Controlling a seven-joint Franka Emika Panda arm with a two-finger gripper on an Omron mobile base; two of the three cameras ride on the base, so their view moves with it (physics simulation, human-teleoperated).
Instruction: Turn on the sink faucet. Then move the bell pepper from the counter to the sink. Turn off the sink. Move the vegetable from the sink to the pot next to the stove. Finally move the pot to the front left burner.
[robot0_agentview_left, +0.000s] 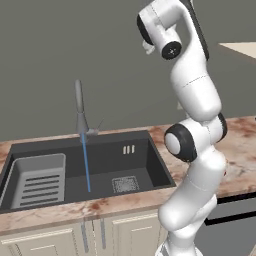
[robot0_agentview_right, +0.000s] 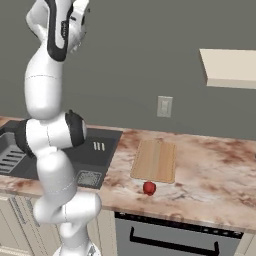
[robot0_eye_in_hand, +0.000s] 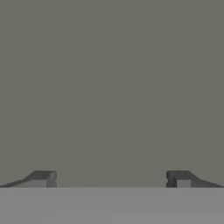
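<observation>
The sink faucet (robot0_agentview_left: 79, 107) stands upright behind the sink (robot0_agentview_left: 150, 137), and a thin blue stream of water (robot0_agentview_left: 86, 167) runs from it into the basin. On the counter (robot0_agentview_right: 210, 165), right of the sink (robot0_agentview_right: 107, 150), the red bell pepper (robot0_agentview_right: 149, 188) lies just in front of a wooden board. My arm is raised high above the counter. In the hand view my gripper (robot0_eye_in_hand: 111, 179) is open, its fingertips (robot0_eye_in_hand: 43, 178) wide apart with nothing between them, facing the plain grey wall. The pot and the stove are out of view.
A wooden cutting board (robot0_agentview_right: 155, 160) lies on the counter behind the pepper. A slotted tray insert (robot0_agentview_left: 40, 180) and a drain grate (robot0_agentview_left: 125, 184) sit in the basin. A wall outlet (robot0_agentview_right: 164, 106) and a cream shelf (robot0_agentview_right: 230, 67) are on the wall. A dark appliance front (robot0_agentview_right: 170, 237) sits below the counter.
</observation>
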